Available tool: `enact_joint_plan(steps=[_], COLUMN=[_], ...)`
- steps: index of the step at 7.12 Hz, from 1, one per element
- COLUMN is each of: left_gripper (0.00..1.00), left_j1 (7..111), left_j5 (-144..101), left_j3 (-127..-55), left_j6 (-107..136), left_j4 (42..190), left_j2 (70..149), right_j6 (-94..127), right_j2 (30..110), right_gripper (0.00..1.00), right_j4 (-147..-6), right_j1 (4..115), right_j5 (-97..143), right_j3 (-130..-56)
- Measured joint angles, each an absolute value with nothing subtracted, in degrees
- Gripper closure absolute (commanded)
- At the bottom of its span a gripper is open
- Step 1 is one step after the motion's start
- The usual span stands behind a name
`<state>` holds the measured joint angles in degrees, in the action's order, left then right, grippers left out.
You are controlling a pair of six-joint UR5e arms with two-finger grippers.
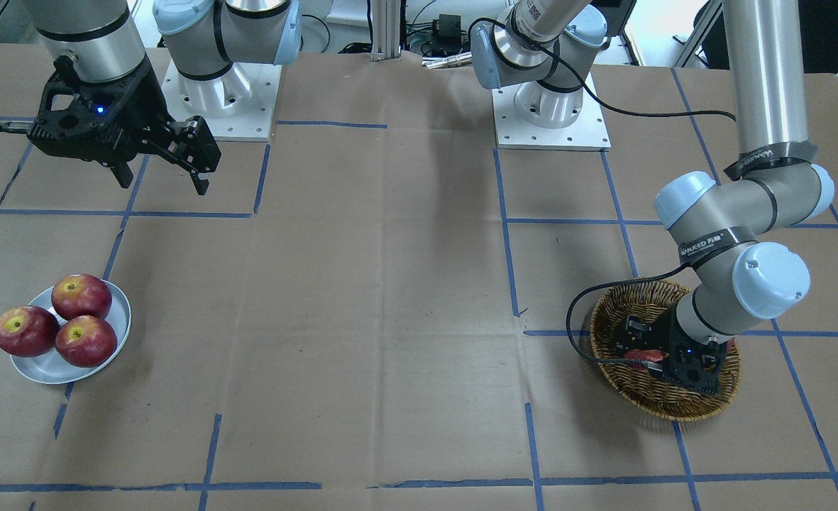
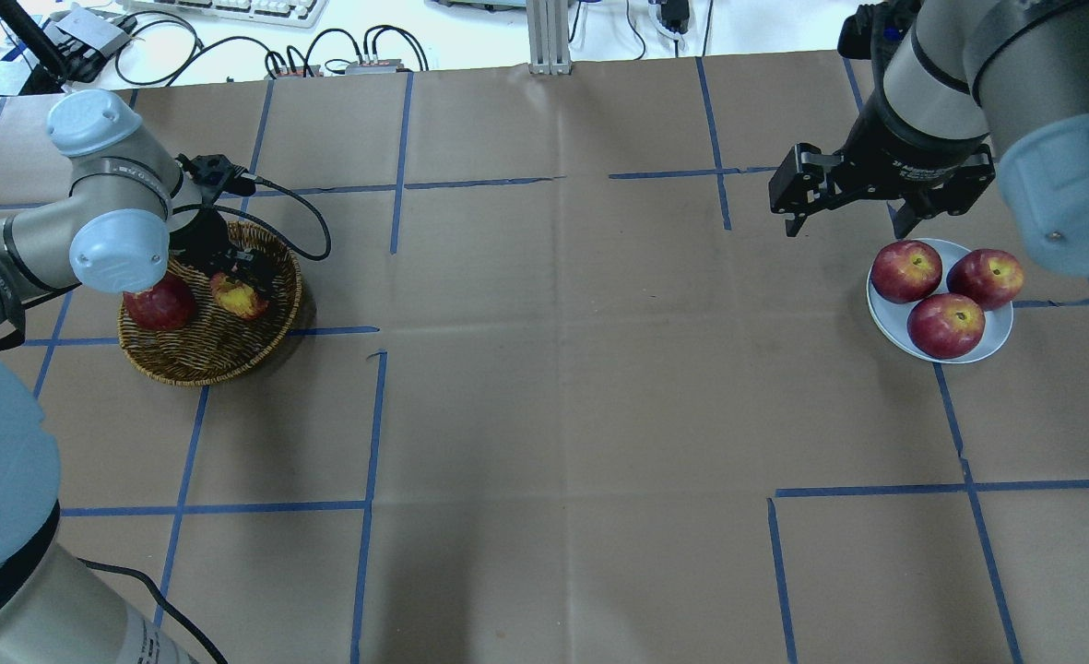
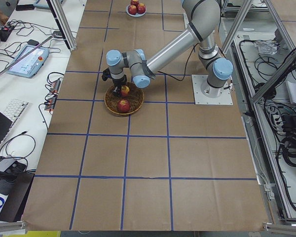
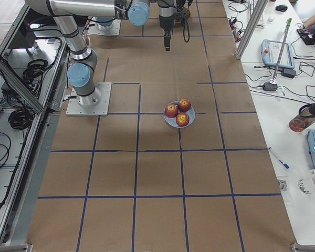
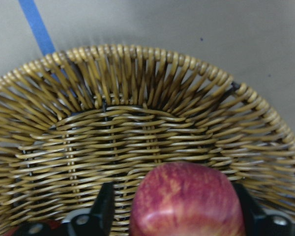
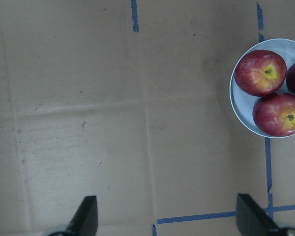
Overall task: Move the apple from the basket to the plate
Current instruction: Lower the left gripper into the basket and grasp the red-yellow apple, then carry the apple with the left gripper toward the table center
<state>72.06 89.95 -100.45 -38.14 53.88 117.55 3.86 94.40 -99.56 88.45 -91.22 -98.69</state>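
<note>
**Apple being straddled in the basket by the left claw**

Closest to the left wrist lens, the apple (image 5: 191,211) is being bracketed by the left claw (image 5: 173,194). Its jaws are being held apart: one finger is being shown at the fruit's flank, and a strip of wicker is being shown between the fruit and the other finger. No clamp is being judged to be in place yet.

The fruit is lying directly between the fingers on the floor of the basket (image 5: 137,73), so only a closing and a lift are being called for. Being round, it is offering no long axis to align with. A darker apple (image 2: 160,304) is being seen just beside it.

Well apart across the counter (image 2: 553,369), the plate (image 2: 994,325) is being occupied by three red apples (image 2: 945,325). The right claw (image 6: 168,216) is being held wide open above bare paper near it. The left arm is being judged the nearer one for the pick.
</note>
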Motion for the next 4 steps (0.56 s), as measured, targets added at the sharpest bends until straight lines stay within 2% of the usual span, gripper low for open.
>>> enact_joint_plan(steps=[1, 4], left_gripper=[0.52, 0.52], left_j1=[72.2, 76.3], left_j5=[90.0, 90.5], left_j3=[-100.6, -97.5], left_j6=[-38.0, -30.8], left_j4=[53.9, 58.9], left_j2=[117.1, 112.2], right_j6=[5.4, 7.5], right_j2=[94.4, 96.1], right_gripper=[0.0, 0.0], right_j4=[-99.5, -98.6], right_j1=[88.4, 88.9], right_j5=[-91.6, -91.6], right_j3=[-98.8, -98.6])
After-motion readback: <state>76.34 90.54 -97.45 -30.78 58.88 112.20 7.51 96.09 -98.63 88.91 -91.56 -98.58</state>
